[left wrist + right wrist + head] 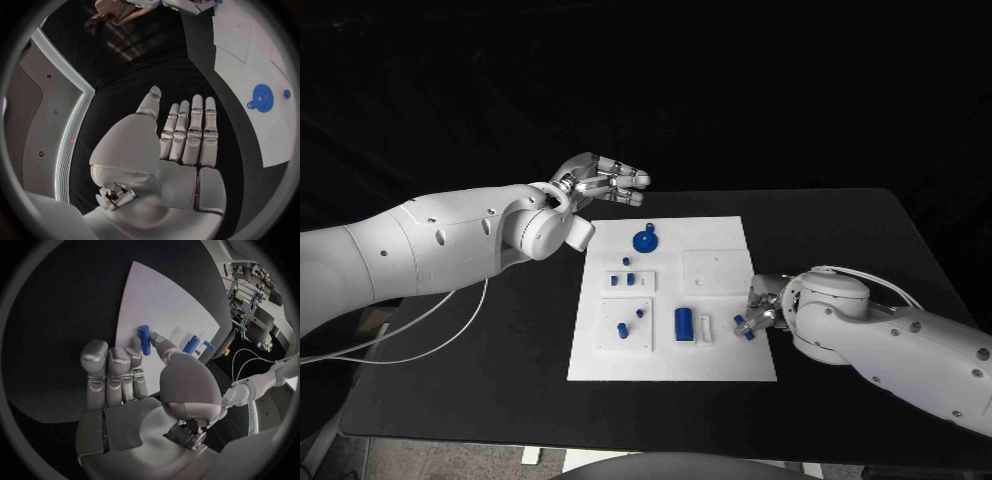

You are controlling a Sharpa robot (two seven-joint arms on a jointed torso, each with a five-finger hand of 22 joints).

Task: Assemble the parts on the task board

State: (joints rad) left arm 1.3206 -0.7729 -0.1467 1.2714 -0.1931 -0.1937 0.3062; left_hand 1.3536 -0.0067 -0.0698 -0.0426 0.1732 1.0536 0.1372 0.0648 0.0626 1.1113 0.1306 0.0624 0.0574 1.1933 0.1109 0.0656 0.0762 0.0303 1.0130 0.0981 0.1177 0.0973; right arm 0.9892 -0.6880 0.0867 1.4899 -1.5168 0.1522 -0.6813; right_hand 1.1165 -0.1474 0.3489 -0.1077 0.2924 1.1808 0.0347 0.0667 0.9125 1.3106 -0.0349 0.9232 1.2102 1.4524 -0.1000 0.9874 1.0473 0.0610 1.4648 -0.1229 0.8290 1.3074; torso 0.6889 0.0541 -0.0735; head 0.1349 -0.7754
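Note:
The white task board [718,240] lies mid-table. On it are a blue round disc [646,240], a blue cylinder [684,323] and several small blue pegs such as one [629,280]. My right hand [764,308] sits at the board's right edge and pinches a small blue peg [144,339] between thumb and a finger, low over the board [169,300]. My left hand [603,181] is raised beyond the board's far left corner, fingers straight and side by side, holding nothing. From the left wrist, that hand [187,135] shows flat, with the disc [262,97] off to its side.
A white block [707,328] stands beside the blue cylinder. Raised square plates [713,268] take up parts of the board. White cables [416,330] trail off the table's left side. Bare black table [848,230] surrounds the board.

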